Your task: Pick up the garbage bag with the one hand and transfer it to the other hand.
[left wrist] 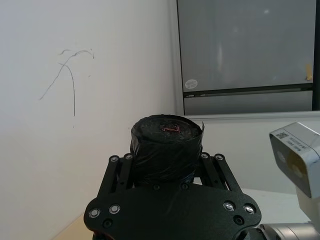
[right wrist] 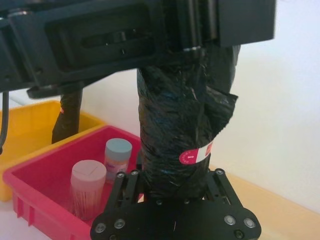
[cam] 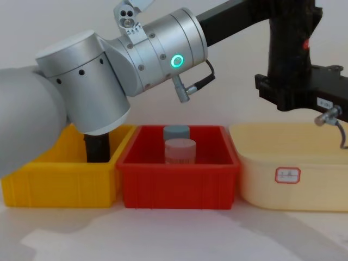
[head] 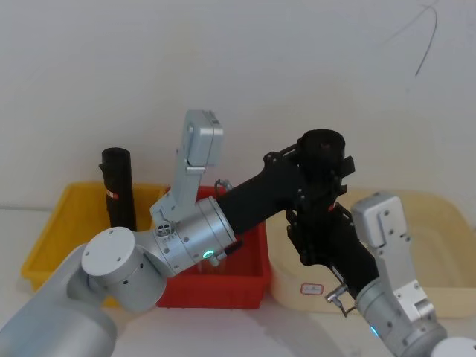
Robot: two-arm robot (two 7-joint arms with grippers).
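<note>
The garbage bag (head: 325, 146), a rolled black cylinder with a red-and-white label (right wrist: 196, 155), hangs upright in the air above the cream bin. My left gripper (head: 321, 169), on the arm with the green ring (cam: 176, 61), is shut on its upper part; the roll's end (left wrist: 167, 135) shows between the fingers. From below, my right gripper (head: 318, 232) is closing on the lower part of the bag (right wrist: 175, 125), with the fingers (right wrist: 216, 182) on both sides. In the chest view the bag (cam: 288, 43) stands above the right gripper (cam: 291, 95).
A second black roll (head: 117, 186) stands upright in the yellow bin (head: 56, 230) at the left. The red bin (cam: 176, 182) in the middle holds a pink jar (cam: 180, 150) and a blue-lidded jar (cam: 176, 132). A cream bin (cam: 288, 174) sits at the right.
</note>
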